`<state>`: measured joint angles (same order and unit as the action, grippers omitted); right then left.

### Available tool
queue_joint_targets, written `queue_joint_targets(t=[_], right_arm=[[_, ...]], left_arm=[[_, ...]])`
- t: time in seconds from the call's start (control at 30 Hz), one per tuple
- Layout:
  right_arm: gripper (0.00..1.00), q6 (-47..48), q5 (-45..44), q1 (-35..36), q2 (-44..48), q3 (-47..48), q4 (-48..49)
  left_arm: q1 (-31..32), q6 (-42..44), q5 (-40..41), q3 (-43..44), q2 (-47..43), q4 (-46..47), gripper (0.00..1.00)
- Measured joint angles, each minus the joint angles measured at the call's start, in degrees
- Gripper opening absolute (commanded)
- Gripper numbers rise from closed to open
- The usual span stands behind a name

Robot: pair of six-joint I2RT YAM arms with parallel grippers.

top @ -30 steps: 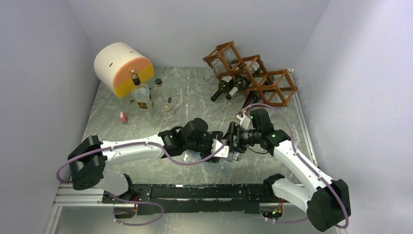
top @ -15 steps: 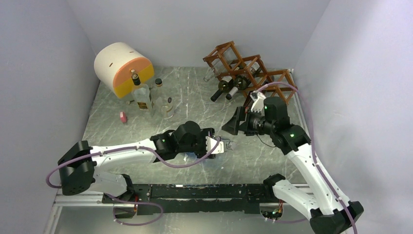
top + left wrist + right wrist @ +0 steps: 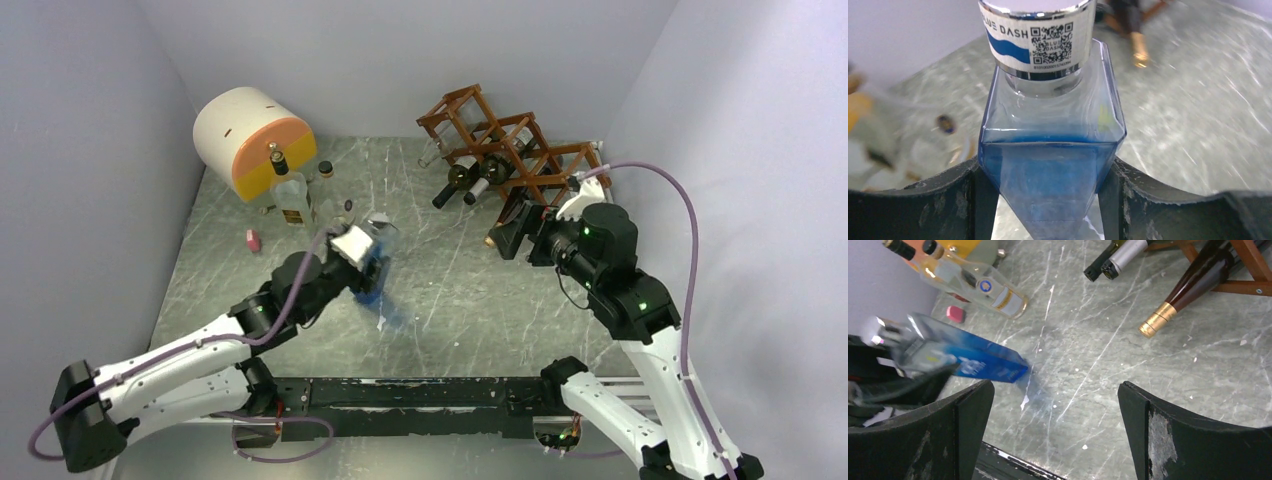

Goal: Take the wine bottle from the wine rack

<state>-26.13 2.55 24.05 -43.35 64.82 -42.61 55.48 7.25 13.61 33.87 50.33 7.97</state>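
Observation:
The reddish-brown wine rack [image 3: 520, 150] stands at the back right, its corner also in the right wrist view [image 3: 1248, 260]. Two dark wine bottles [image 3: 458, 182] poke neck-first out of it [image 3: 1108, 260]. A brown wine bottle with a gold cap [image 3: 1193, 285] slants down from the rack to the table. My right gripper [image 3: 510, 235] hovers open just in front of the rack, nothing between its fingers [image 3: 1055, 430]. My left gripper [image 3: 365, 258] is shut on a blue square bottle [image 3: 1048, 165], held tilted above the table's middle left [image 3: 378, 280].
A white-and-orange cylinder [image 3: 250, 140] lies at the back left, with several clear bottles [image 3: 292, 195] in front of it. A small pink object [image 3: 253, 240] sits near the left wall. The rail [image 3: 400, 395] runs along the near edge.
Both grippers were together at the table's middle. The right one opened and drew back toward the rack. The left arm swung left and back with the blue bottle.

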Motion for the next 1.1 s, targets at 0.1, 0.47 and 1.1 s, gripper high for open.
queue_joint_targets(t=[0.1, 0.47, 1.1], right_arm=[[1.00, 0.1, -0.9, 0.0, -0.8, -0.3, 0.0], [1.00, -0.1, -0.9, 0.0, -1.9, -2.0, 2.0], [1.00, -0.7, -0.8, 0.0, -0.9, -5.1, 2.9]], left_arm=[[-5.7, -4.2, 4.4, -1.0, -4.0, -0.1, 0.07], [-28.4, -9.6, 12.6, -1.9, -8.3, -0.5, 0.07], [-51.7, -12.2, -5.9, -10.4, -2.2, 16.0, 0.14]])
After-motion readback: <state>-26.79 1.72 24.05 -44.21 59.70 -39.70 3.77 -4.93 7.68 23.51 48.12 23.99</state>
